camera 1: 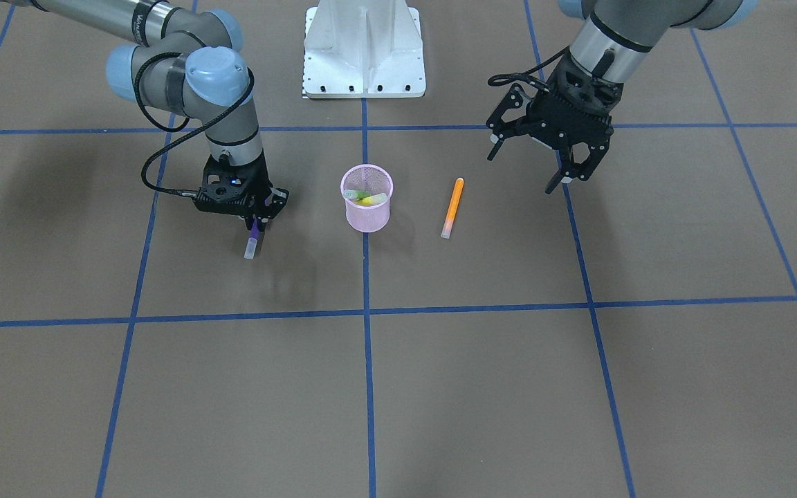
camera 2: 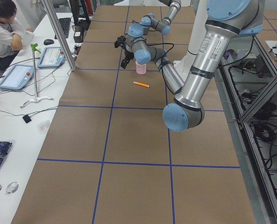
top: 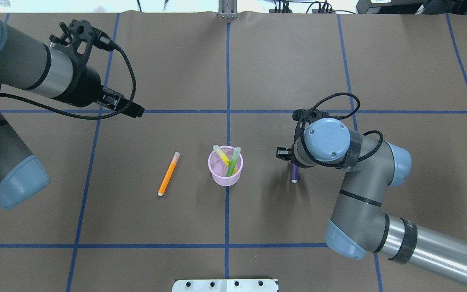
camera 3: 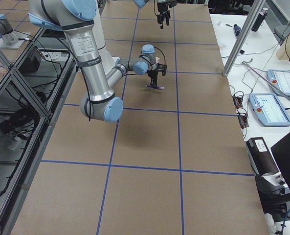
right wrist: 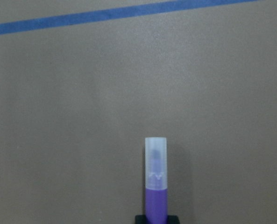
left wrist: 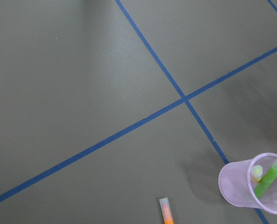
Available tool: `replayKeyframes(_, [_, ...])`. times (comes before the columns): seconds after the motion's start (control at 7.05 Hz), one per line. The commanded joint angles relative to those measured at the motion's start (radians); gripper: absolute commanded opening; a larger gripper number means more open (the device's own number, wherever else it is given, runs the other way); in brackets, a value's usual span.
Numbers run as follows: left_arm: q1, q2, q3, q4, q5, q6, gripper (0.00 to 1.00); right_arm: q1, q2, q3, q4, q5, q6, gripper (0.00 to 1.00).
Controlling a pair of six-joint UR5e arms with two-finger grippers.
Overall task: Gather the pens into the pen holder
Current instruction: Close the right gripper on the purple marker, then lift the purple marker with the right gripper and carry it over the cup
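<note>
The pink mesh pen holder stands upright at the table's middle, with a green pen and a yellow pen leaning inside. The orange pen lies flat on the table between the holder and my left gripper, which is open, empty and raised above the table. My right gripper is shut on the purple pen on the holder's other side, low at the table. The pen's pale cap sticks out past the fingers in the right wrist view. I cannot tell if it touches the table.
The white robot base stands behind the holder. Blue tape lines cross the brown table cover. An operator sits at a side desk beyond the table's far edge.
</note>
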Motion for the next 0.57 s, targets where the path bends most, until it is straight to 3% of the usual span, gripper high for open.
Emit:
replayKeyframes(0.0, [0.013,-0.006,0.024,-0.002,-0.001,0.012,1.0,0.005,0.013,0.1,0.002,-0.164,-0.084,0.0])
replayKeyframes(0.14, [0.028,-0.003,0.027,-0.002,-0.001,0.013,1.0,0.005,0.03,0.129,0.046,-0.233,-0.084,0.0])
replayKeyframes(0.28, [0.031,-0.001,0.047,-0.002,-0.001,0.013,1.0,-0.047,0.033,0.127,0.165,-0.359,-0.11,0.0])
replayKeyframes(0.43, [0.033,-0.003,0.065,-0.004,-0.001,0.027,1.0,-0.107,0.058,0.124,0.2,-0.492,-0.156,0.0])
